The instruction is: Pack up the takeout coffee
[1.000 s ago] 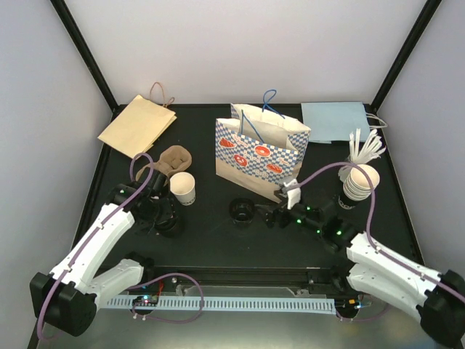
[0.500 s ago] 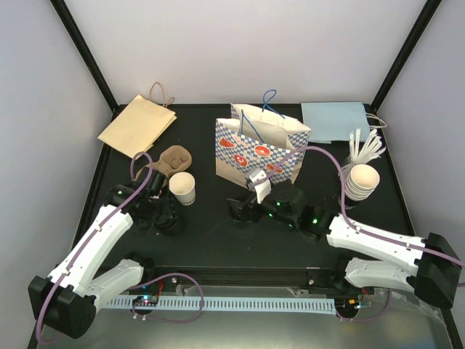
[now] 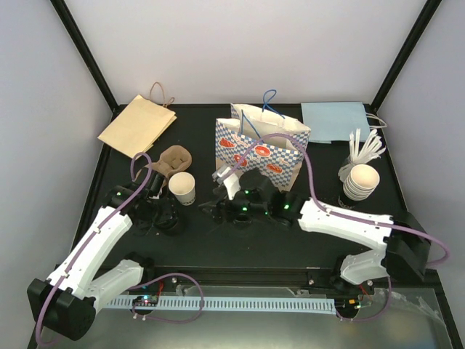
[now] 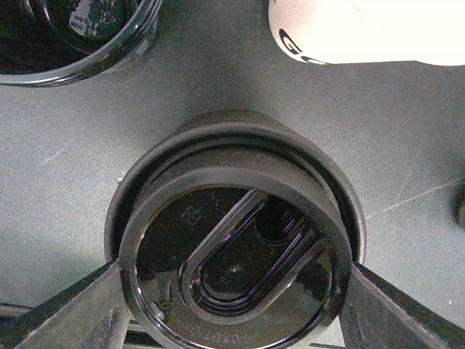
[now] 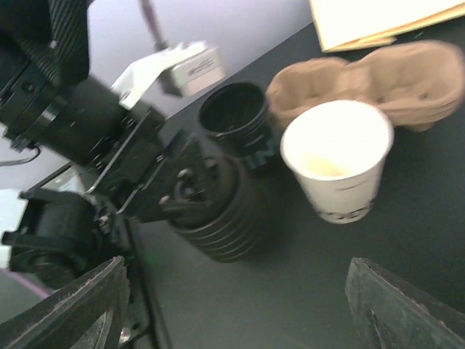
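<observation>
Between the left jaws [image 4: 231, 282]: one black lid [image 4: 232, 254], sip-slot side up. Each finger presses on its rim, so the jaws stand wide but are closed on it. The lid sits at the top of the stack of black lids [image 4: 218, 127], a little off-centre over the one below. Cannot tell whether it is clear of the stack or resting on it.

Just beyond these jaws, to one side, is the foot of a white paper cup [image 4: 363, 29]. To the other side is a black round container [image 4: 73, 36]. Both stand on the dark tabletop [image 4: 58, 182].

Right jaws [image 5: 236, 298]: spread wide, nothing between the fingers [image 5: 73, 305]. Ahead of them the paper cup [image 5: 336, 156] stands upright, mouth up. A brown pulp cup carrier [image 5: 378, 80] lies just behind it. Ahead and off to the other side is the stack of black lids [image 5: 225, 225], with the left jaws [image 5: 182, 190] on top of it.

From above, the right jaws [image 3: 212, 209] sit high over the tabletop, near the paper cup [image 3: 184, 187]. The left jaws [image 3: 163, 214] are just on the cup's far side. Behind the right arm a checked paper bag [image 3: 260, 149] stands upright, mouth open.
</observation>
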Action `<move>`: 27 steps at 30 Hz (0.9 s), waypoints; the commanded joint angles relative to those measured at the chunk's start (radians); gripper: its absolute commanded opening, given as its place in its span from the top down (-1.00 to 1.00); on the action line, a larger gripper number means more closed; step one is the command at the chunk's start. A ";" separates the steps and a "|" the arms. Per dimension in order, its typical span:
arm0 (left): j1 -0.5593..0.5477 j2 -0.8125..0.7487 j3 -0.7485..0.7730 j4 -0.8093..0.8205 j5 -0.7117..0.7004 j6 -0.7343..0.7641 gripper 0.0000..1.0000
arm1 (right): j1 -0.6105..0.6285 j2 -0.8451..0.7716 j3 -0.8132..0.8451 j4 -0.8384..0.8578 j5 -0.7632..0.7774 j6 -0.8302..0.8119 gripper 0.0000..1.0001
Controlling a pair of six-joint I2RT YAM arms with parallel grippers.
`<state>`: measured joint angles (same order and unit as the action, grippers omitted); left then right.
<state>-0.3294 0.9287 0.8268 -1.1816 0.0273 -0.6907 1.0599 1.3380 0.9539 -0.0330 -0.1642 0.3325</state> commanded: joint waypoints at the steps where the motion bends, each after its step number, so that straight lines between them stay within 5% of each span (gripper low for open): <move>1: 0.003 -0.005 0.002 0.000 0.012 0.018 -0.31 | 0.063 0.090 0.049 0.026 -0.067 0.098 -0.64; 9: 0.004 -0.002 -0.002 0.006 0.017 0.023 -0.31 | 0.064 0.202 0.028 0.196 -0.153 0.323 -0.05; 16: 0.009 0.005 -0.011 0.019 0.030 0.022 -0.31 | 0.060 0.308 -0.016 0.380 -0.217 0.532 0.92; 27: 0.015 0.010 -0.032 0.038 0.054 0.023 -0.31 | 0.030 0.469 -0.016 0.525 -0.275 0.709 0.98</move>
<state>-0.3218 0.9329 0.7963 -1.1591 0.0574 -0.6804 1.1034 1.7760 0.9344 0.3939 -0.4068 0.9668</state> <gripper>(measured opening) 0.753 0.019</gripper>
